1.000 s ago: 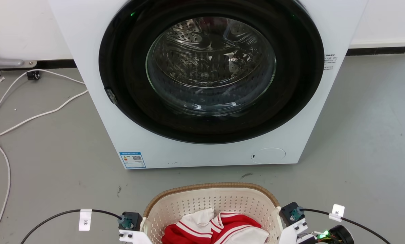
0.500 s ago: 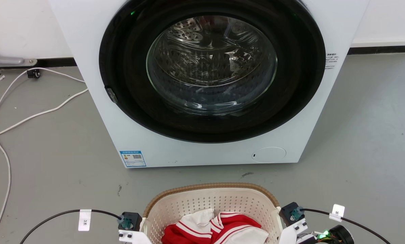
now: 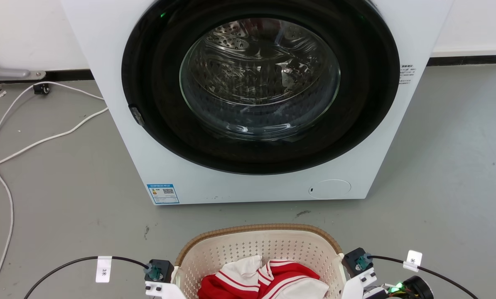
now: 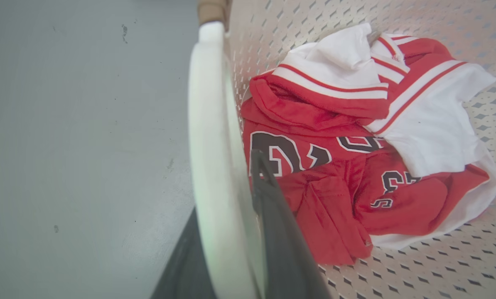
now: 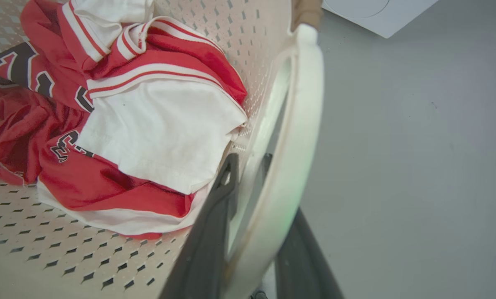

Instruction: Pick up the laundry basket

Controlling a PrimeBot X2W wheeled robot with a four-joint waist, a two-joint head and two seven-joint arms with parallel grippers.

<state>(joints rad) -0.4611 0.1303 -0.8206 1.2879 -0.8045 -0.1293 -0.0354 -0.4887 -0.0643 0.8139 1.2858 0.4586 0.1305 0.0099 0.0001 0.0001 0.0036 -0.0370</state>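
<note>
While the laundry basket [image 3: 256, 228] lies before the washing machine [image 3: 248, 187], squarely between the arms with its long axis running across, the left hand [image 4: 227, 199] and right hand [image 5: 250, 160] are each closed on a white side handle [image 4: 208, 124], so neither looks nearer.

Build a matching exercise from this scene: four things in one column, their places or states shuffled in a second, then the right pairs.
Column one:
1. laundry basket
2. red and white garment
3. white cable
4. left gripper

Column two:
A. trailing over the floor, left of the washing machine
B. fingers either side of a white loop handle
C. in front of the washing machine
D. crumpled inside the basket

Pairs: 1-C, 2-D, 3-A, 4-B
</note>
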